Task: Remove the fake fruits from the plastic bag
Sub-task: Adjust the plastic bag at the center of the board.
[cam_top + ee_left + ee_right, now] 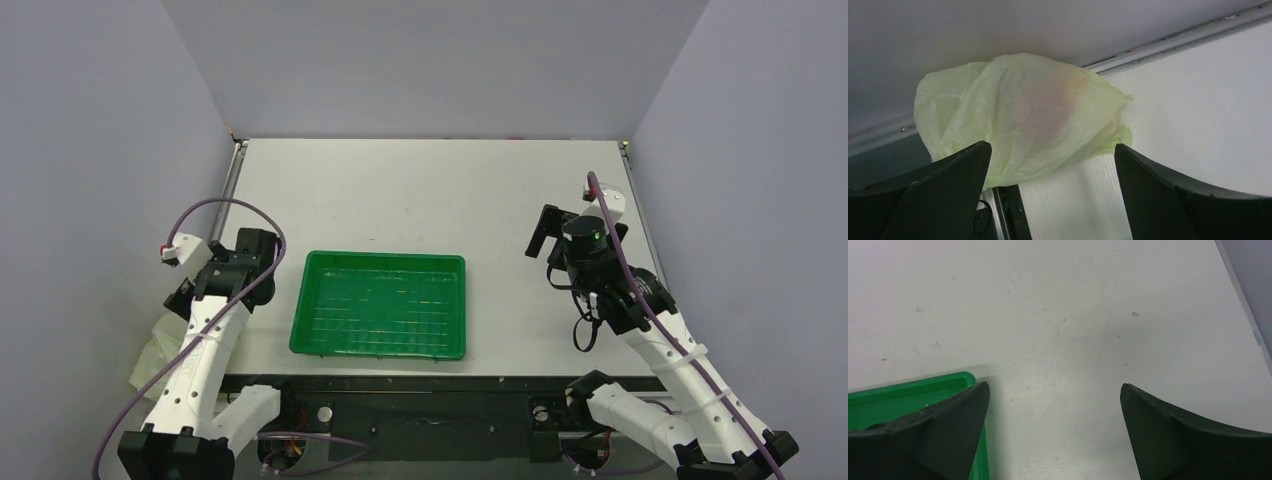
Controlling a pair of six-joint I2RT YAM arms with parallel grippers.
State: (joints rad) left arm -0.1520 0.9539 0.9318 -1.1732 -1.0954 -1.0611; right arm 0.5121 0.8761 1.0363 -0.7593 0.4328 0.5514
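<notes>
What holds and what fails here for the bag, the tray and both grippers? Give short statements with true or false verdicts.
1. The rigid green plastic tray holds no fruit. True.
2. The thin translucent pale yellowish-green plastic bag lies in the tray. False: it sits at the left edge of the white table, apart from the tray.
3. The left gripper is shut on the bag. False: its jaws stand open, with the bag ahead of them.
4. The right gripper is open over bare table. True.
5. A reddish shape shows through the bag. True.
</notes>
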